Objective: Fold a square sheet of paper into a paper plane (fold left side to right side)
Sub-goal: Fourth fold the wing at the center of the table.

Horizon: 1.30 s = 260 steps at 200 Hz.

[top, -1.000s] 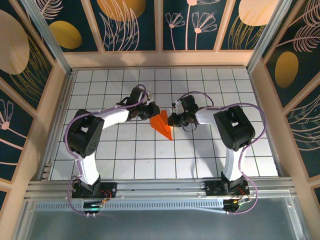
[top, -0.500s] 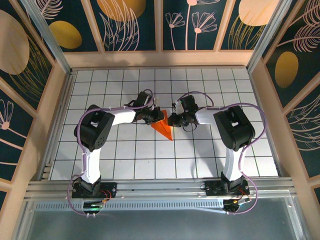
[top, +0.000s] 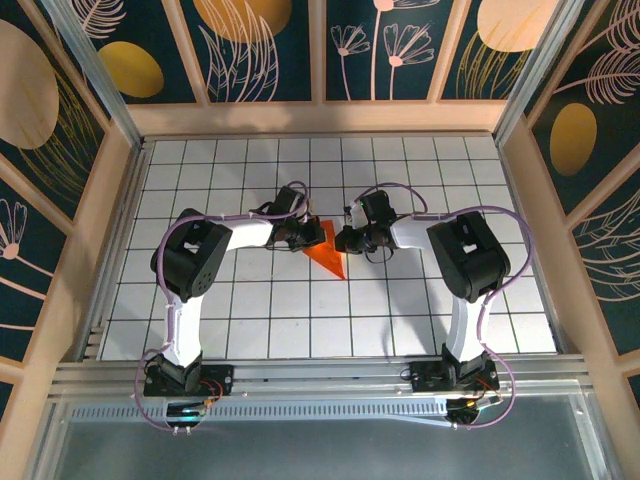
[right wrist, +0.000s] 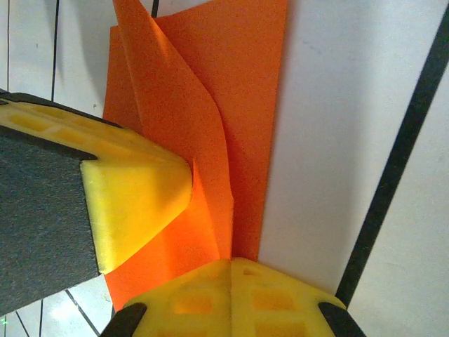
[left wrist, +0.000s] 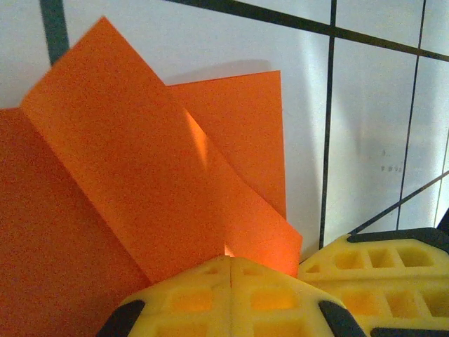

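as left gripper (left wrist: 230, 270) and right gripper (right wrist: 231, 270) sat closed at the paper (left wrist: 140, 175), it looked thin, floppy. pinching a flap edge seemed best.

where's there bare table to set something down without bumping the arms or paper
Free: the far rows of the table along the back wall, and the near tiles between the arm bases, below the paper. A narrower strip lies right of the right arm. Crowded: the middle, where both arms' jaws pinch the paper, and left of the left arm.

The paper plane (top: 327, 256) lies on the table (top: 400, 300) between the left pincer (top: 309, 236) and right pincer (top: 344, 241).
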Each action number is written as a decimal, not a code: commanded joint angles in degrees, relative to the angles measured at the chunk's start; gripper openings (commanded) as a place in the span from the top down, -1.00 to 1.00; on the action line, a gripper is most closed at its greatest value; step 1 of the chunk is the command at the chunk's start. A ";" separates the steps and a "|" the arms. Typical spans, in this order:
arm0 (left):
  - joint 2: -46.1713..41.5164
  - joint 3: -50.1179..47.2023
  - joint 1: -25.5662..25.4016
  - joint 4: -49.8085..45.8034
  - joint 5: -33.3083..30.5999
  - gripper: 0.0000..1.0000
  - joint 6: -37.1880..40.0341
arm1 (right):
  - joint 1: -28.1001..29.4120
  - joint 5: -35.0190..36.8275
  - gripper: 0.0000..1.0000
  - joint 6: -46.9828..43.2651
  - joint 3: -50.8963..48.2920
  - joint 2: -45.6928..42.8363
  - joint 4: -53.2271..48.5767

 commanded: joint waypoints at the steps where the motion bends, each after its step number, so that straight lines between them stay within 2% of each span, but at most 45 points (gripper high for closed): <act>1: 1.15 0.40 -0.02 -2.01 -1.63 1.00 1.21 | 0.45 5.80 1.00 -0.11 -1.02 3.43 -4.80; 50: 1.73 -1.10 0.00 -1.13 -2.14 1.00 0.93 | 0.29 4.25 1.00 0.39 -0.25 2.16 -4.50; 133: 1.93 -2.27 0.00 -1.31 -3.30 1.00 1.02 | -0.96 1.18 0.54 2.19 2.55 -4.24 -3.73; 180: 1.73 -2.11 0.00 -1.39 -3.39 1.00 1.06 | -1.97 1.76 0.42 1.51 0.57 -9.29 -6.64; 196: 1.64 -2.03 -0.02 -1.48 -3.44 1.00 1.18 | -1.87 -0.05 0.47 1.82 -1.01 -11.04 -7.28; 239: 1.56 -1.94 -0.02 -1.57 -3.50 1.00 1.14 | 0.49 -10.79 0.97 5.72 -6.96 -13.53 -3.59; 260: 1.60 -1.85 0.06 -1.74 -3.58 1.00 1.21 | 2.49 -11.97 1.00 5.87 -7.75 -12.39 -3.56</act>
